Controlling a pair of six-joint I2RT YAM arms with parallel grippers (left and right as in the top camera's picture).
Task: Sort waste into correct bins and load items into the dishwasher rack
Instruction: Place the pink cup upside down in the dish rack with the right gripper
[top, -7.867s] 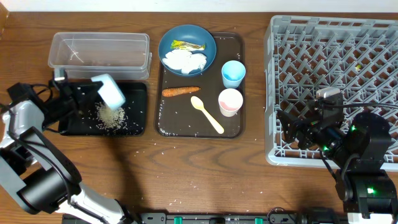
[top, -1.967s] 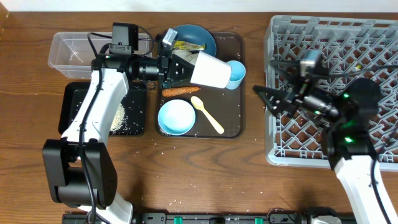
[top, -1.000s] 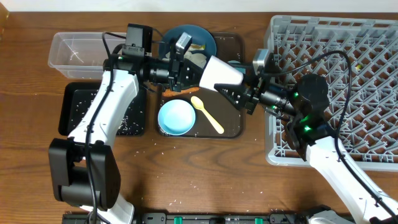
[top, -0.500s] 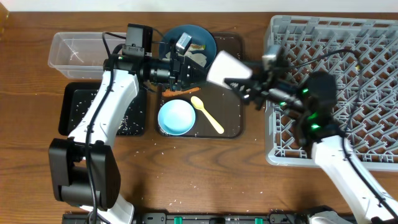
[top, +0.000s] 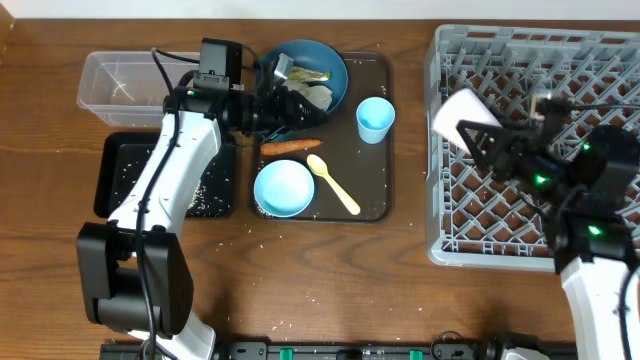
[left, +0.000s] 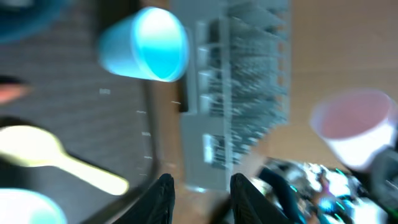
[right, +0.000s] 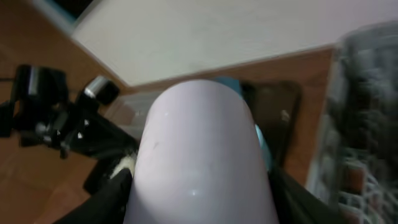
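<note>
Hovering logged: pink-white cup (top: 463, 112) was held tilted, clenched in right end effector (top: 488, 138), above left edge of dishwasher rack (top: 600, 60) | left end effector (left: 204, 193) was seen released, empty | risk judged: cup could be toppled or wedged on pegs if let go tilted.

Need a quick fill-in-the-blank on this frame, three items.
The right pincer holds the pink-white cup over the grey ____.
The light blue bowl sits on the brown tray beside the pale yellow ____.
The left pincer has its jaws ____, nothing between them.
Missing: rack; spoon; open.
</note>
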